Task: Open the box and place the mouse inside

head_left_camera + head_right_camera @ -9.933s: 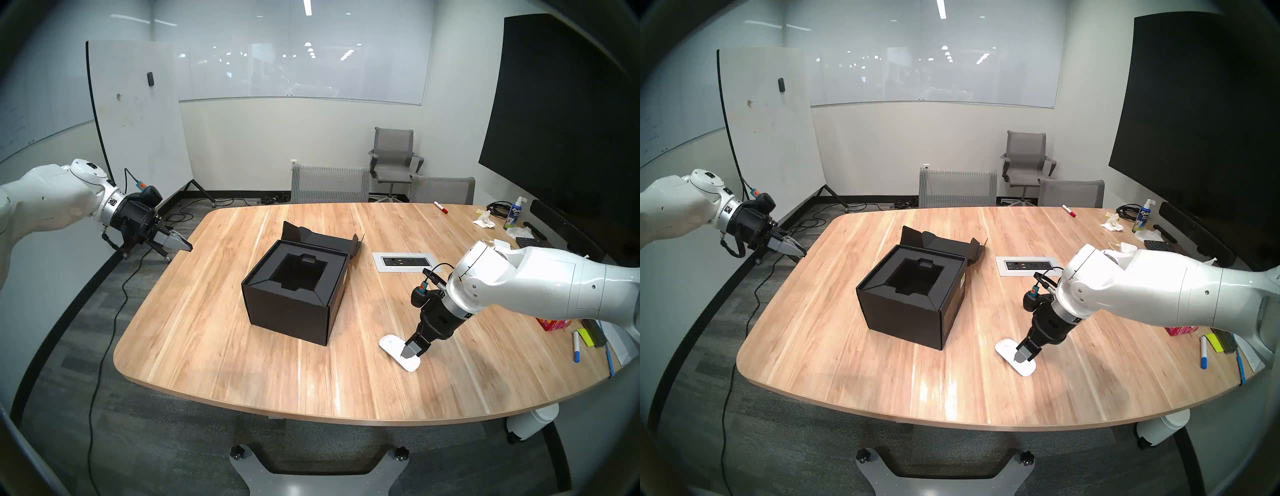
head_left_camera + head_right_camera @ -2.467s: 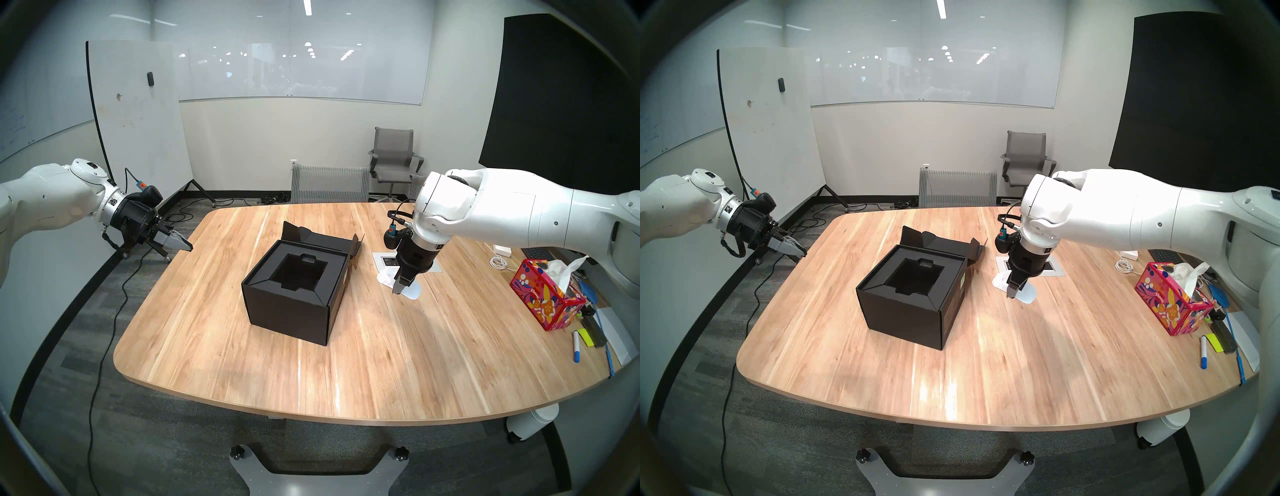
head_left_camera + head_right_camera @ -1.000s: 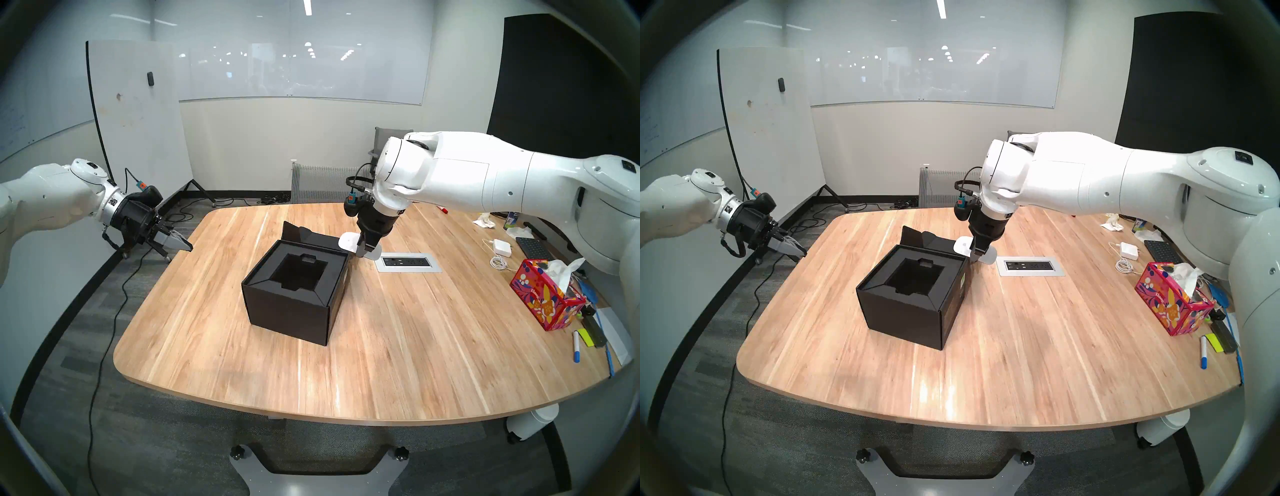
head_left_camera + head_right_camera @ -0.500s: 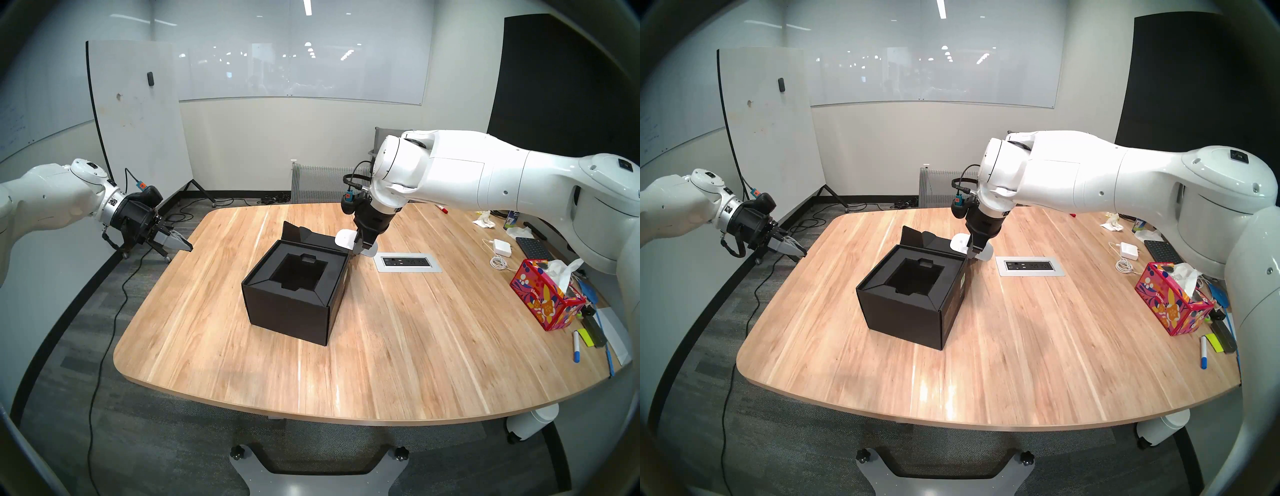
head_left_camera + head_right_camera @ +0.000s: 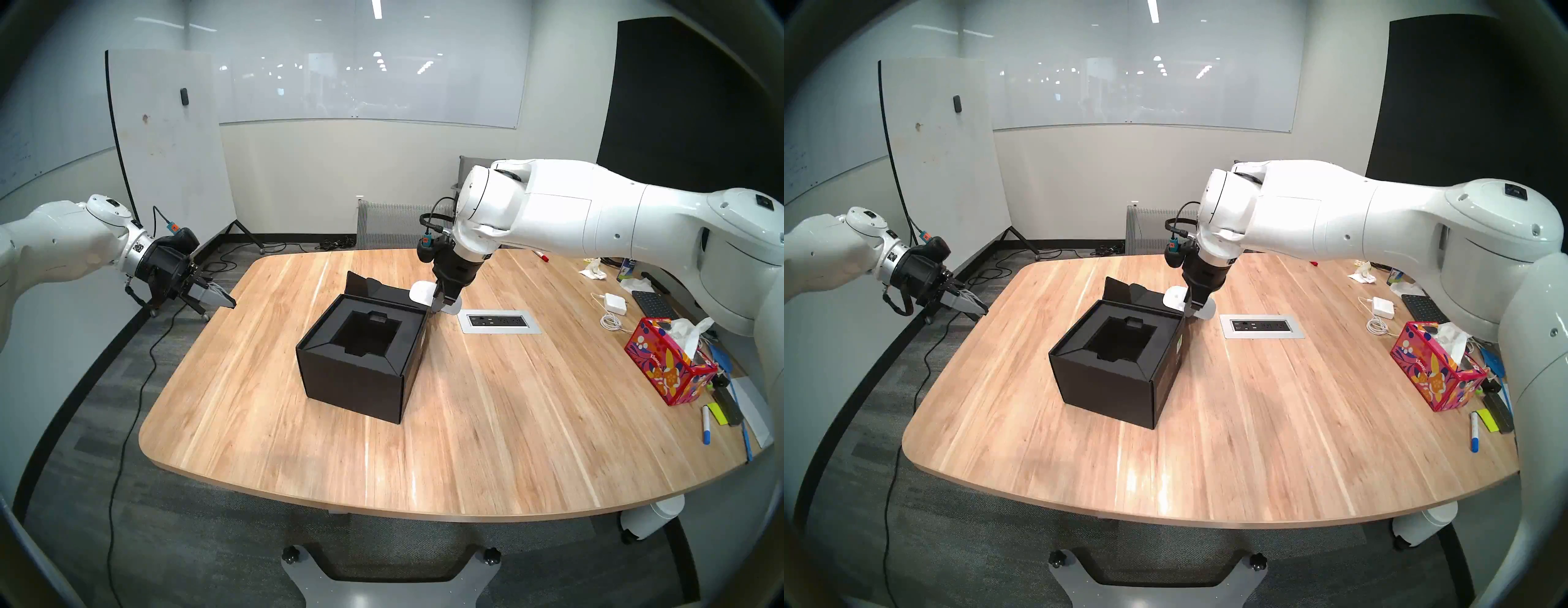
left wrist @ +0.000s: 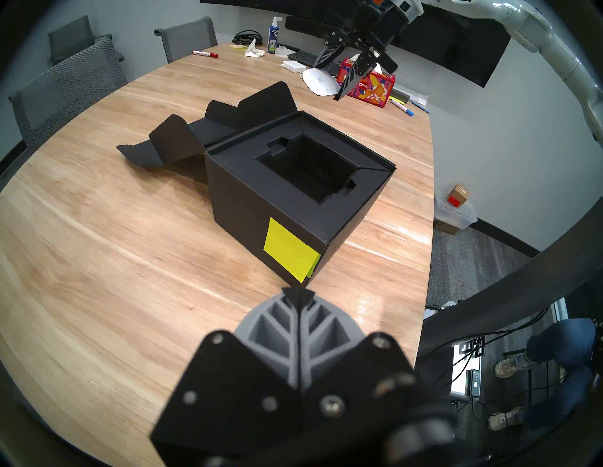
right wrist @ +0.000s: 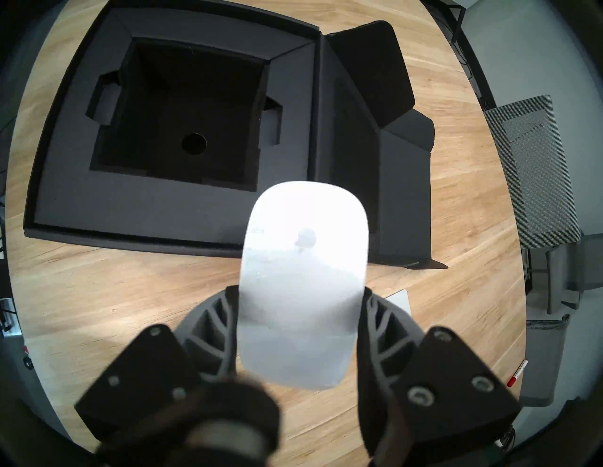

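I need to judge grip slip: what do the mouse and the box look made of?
The mouse: glossy white plastic, probably; it glares bright. The box: matte black cardboard, judging by its creased, folded flaps; no shine. The insert's material is unclear.

The box (image 5: 1119, 361) is seen open on the counter (image 5: 1250, 424), its lid folded back at the far side and its black recess exposed. The mouse (image 5: 1176, 299) is gripped by the right claw (image 5: 1192, 309) and held in the air above the box's far right corner. The left claw (image 5: 970, 306) is held pressed together, beyond the counter's left edge, well apart from the box.
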### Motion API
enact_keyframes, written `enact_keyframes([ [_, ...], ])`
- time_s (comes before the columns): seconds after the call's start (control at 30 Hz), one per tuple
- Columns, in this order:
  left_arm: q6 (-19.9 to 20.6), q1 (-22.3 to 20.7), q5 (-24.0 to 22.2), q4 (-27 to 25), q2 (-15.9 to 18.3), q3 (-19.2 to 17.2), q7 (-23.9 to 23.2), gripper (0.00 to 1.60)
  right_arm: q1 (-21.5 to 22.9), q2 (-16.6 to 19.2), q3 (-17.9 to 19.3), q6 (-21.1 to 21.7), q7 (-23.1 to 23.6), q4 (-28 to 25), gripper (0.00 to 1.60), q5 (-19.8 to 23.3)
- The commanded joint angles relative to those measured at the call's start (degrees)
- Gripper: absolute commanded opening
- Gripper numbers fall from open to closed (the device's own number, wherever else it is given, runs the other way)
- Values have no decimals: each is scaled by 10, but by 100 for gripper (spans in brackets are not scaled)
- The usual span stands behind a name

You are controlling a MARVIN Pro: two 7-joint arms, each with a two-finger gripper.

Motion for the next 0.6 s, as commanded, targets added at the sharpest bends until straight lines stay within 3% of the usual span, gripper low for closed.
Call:
enact_keyframes([
  [0.0, 0, -12, -4, -1, 0, -2, 0, 0, 12, -9, 14, -9, -4, 20, 0, 0],
  [0.57, 0, -12, -4, 0, 0, -2, 0, 0, -8, -65, 29, -62, 4, 118, 0, -3],
])
